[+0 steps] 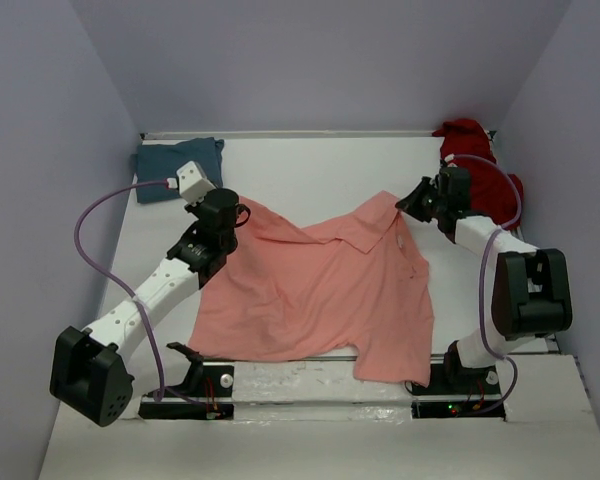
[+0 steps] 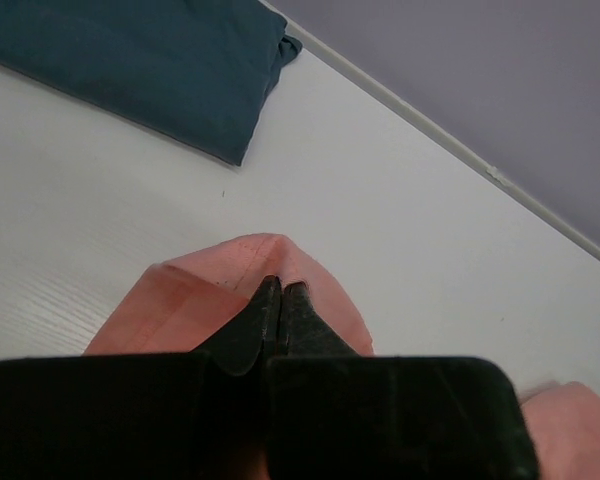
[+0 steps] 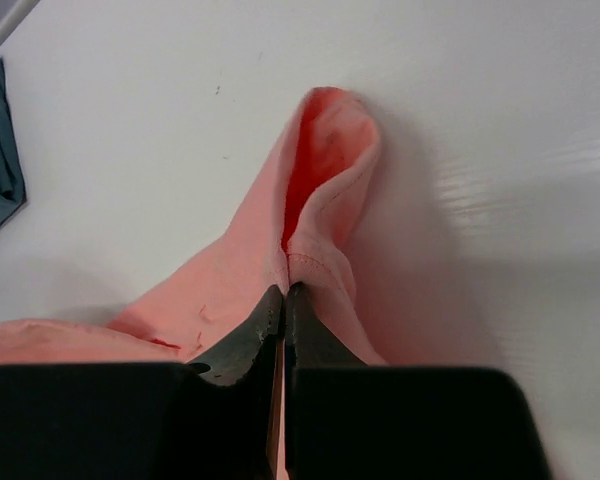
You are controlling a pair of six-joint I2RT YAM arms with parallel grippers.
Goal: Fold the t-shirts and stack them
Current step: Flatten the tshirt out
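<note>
- The salmon-pink t-shirt [image 1: 320, 290] lay spread but rumpled across the middle of the table [image 1: 310, 165]; its far edge sagged in a shallow dip between the two arms, and its near hem reached toward the arm bases.
- The left gripper [image 2: 281, 292] was pinched together on a fold of pink cloth at the shirt's far-left corner; the right gripper [image 3: 283, 295] was clamped the same way on a seamed fold at the far-right corner, with a loop of cloth standing up just beyond its tips.
- The teal t-shirt [image 1: 177, 168] lay folded in the far-left corner, well apart from the pink one; the dark red t-shirt [image 1: 475, 160] sat bunched in the far-right corner, behind the right arm.
- The pink cloth looked light, limp and without stiffness; it would likely drape, wrinkle and drag along the table rather than hold a shape.
- Hems, seams and shoulder corners seemed the best places to grip, since the doubled cloth there gives the fingers more to bite; a thin single layer could slip out; two holds set wide apart would likely keep an edge straight for a fold.
</note>
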